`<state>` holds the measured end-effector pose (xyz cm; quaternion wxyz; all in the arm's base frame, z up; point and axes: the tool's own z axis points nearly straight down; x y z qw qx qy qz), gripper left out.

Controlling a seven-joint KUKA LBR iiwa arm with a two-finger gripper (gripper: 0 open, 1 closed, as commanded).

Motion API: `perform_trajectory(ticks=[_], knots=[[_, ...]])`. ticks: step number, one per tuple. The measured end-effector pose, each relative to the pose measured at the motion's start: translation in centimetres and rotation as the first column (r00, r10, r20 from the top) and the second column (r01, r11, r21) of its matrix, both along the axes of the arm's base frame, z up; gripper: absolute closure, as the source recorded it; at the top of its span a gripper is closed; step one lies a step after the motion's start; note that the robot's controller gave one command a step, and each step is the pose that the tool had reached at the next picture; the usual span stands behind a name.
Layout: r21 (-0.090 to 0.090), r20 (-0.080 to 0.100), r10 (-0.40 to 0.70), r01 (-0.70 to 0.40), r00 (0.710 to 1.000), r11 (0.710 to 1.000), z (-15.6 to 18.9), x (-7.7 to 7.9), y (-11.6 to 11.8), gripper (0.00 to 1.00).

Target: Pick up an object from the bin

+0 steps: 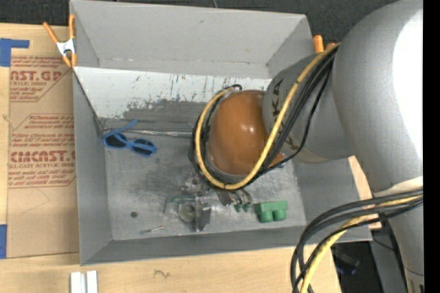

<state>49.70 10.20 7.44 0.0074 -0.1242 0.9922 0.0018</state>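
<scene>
Camera view has the tool (196, 208) low over the floor of the bin (185, 37), near the front wall and a little toward the view's left of the floor's middle. It hangs below the orange cover (237, 130) on the arm's wrist. Whether the tool is open or closed I cannot tell, as dark clutter sits around its tip, and nothing can be made out in its grip.

The nearest clear thing is a green block (271, 211). It lies near the tool, on the side toward the view's right, about level with it along the front wall. Its long axis runs roughly across the view. Blue glasses (130, 143) lie well apart, up and toward the view's left, near the bin's back slope.

As I judge it, a pick of the block would need a short shift sideways toward the view's right, with the grip set across the block's short side.
</scene>
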Motion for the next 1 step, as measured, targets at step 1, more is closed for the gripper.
perform_trajectory(ticks=[1], knots=[[-0.005,-0.005,0.204,-0.204,0.979,0.979,16.56,0.49,-0.27,1.00]])
